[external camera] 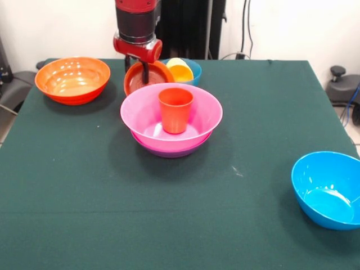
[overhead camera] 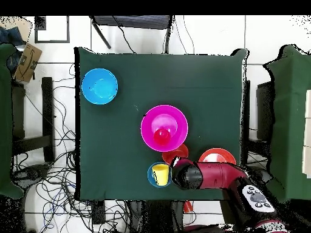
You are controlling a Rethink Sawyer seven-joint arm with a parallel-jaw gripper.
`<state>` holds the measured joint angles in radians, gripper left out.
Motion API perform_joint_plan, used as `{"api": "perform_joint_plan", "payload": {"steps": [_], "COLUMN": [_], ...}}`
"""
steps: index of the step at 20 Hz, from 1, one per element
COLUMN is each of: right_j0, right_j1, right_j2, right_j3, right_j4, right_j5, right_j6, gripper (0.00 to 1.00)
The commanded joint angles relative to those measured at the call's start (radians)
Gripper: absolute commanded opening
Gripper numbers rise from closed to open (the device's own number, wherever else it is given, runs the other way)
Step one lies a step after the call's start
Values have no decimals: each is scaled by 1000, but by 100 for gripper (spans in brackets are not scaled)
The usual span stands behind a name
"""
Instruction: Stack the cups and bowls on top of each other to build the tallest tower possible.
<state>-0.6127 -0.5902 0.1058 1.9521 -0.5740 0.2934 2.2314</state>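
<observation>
My end effector (external camera: 145,70) hung in the upper middle of the front view, and it was open at the rim of the small orange bowl (external camera: 152,79). This bowl was tilted on its edge, with its open side facing the camera. It stood just behind the large pink bowl (external camera: 171,115).

The large pink bowl was in the centre of the desk (external camera: 84,185) and sat inside a purple bowl (external camera: 169,152), of which only the lower edge showed. The orange cup (external camera: 175,109) stood upright in the pink bowl. I judged these three to be the tower so far.

Just to the right of my end effector in the front view, the yellow cup (external camera: 180,70) lay in a small blue bowl (external camera: 194,70). The large orange bowl (external camera: 72,80) was at the upper left, well apart. The bright blue bowl (external camera: 327,190) was at the lower right, also well apart.

For the coming move, the relation that mattered was this: in the front view the tower lay directly below the small orange bowl in the picture, almost touching it. In the overhead view the tower stood just above my end effector (overhead camera: 179,161). The bowl would have to be turned level first, I thought, because on its edge it could not rest on the cup.
</observation>
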Motion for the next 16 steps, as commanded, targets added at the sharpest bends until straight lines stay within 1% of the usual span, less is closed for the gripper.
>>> {"api": "perform_joint_plan", "payload": {"steps": [1,3,5,8,12,15,16], "right_j0": [39,46,61,67,67,81,90], "right_j1": [-90,-145,-186,-206,-190,-181,-185], "right_j2": [140,149,144,150,160,157,153], "right_j3": [91,97,85,66,43,28,22], "right_j4": [107,142,163,176,174,154,140], "right_j5": [241,313,376,422,419,379,348], "right_j6": [-56,-74,-83,-92,-86,-67,-57], "gripper": [0,0,0,0,0,0,0]}}
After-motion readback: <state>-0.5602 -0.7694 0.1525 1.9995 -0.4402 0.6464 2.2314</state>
